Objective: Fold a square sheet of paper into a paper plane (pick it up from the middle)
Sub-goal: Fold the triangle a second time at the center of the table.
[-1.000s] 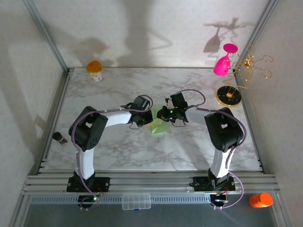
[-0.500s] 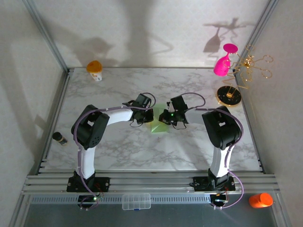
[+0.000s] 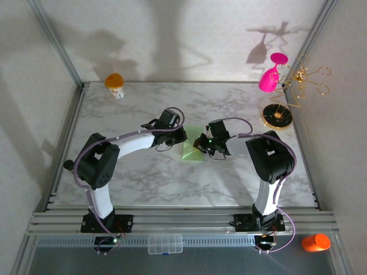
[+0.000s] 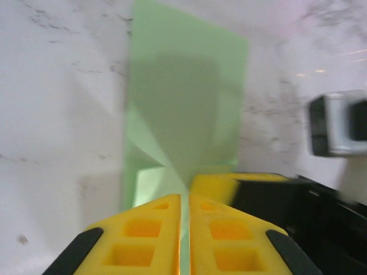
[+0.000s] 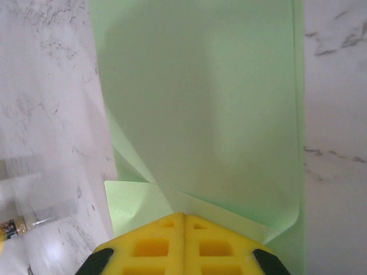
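Note:
The square sheet of paper [image 3: 191, 151] lies partly folded on the marble table, pale green, with angled flaps meeting near its middle [image 5: 200, 103]. My left gripper [image 3: 182, 138] is at its left edge, low over the paper [image 4: 183, 86]. Its yellow fingers [image 4: 143, 229] stand a thin slit apart, and green shows through the gap at the left gripper's tips [image 4: 184, 197]. My right gripper [image 3: 201, 143] comes in from the right. It is shut, tips [image 5: 184, 216] pressed down where the flaps meet. One of its yellow fingers [image 4: 215, 182] sits just beyond my left tips.
A gold stand base [image 3: 277, 116] and a hanging pink glass [image 3: 269, 77] are at the back right. An orange-capped bottle [image 3: 114, 85] stands at the back left. A clear plastic box [image 3: 165, 243] and an orange object [image 3: 316, 242] lie on the near rail.
The left arm's elbow has swung out to the left while its gripper rose off the paper. The left fingers have parted by a slit. The right gripper stays shut on the fold.

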